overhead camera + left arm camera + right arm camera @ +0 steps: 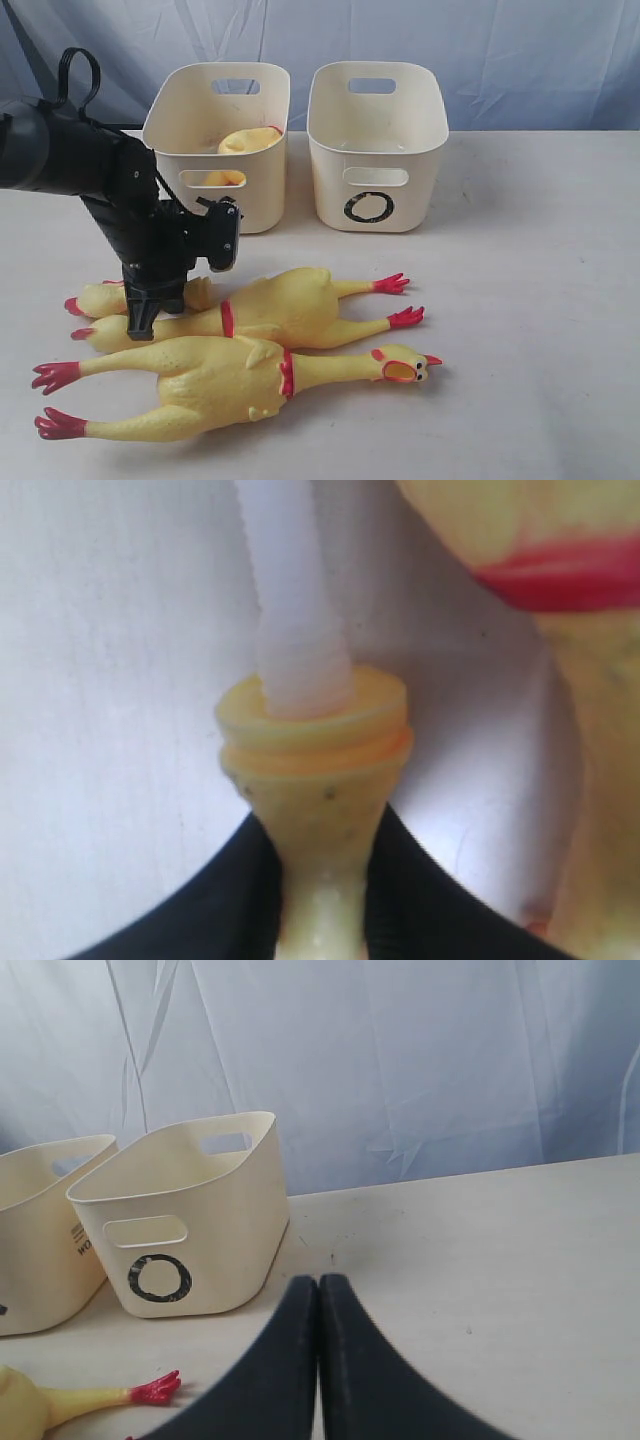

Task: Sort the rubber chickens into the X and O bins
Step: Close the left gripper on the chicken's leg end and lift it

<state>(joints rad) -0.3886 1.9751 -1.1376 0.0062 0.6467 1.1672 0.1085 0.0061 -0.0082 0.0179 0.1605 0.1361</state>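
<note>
Three rubber chickens lie side by side on the table. The front chicken [220,385] has its head to the right. The middle chicken [290,305] has its red feet to the right and its neck to the left. My left gripper [141,325] [322,880] is shut on a narrow yellow part of the smaller back chicken. Another yellow chicken [248,141] lies in the left bin [262,205], whose mark is hidden behind my arm. The O bin [415,165] [235,1220] stands beside it, with nothing showing inside. My right gripper [320,1285] is shut on nothing, high over bare table.
A pale blue cloth backdrop [520,50] hangs behind the bins. My left arm's black body [60,150] reaches in from the left edge. Bare tabletop [540,300] lies to the right of the chickens.
</note>
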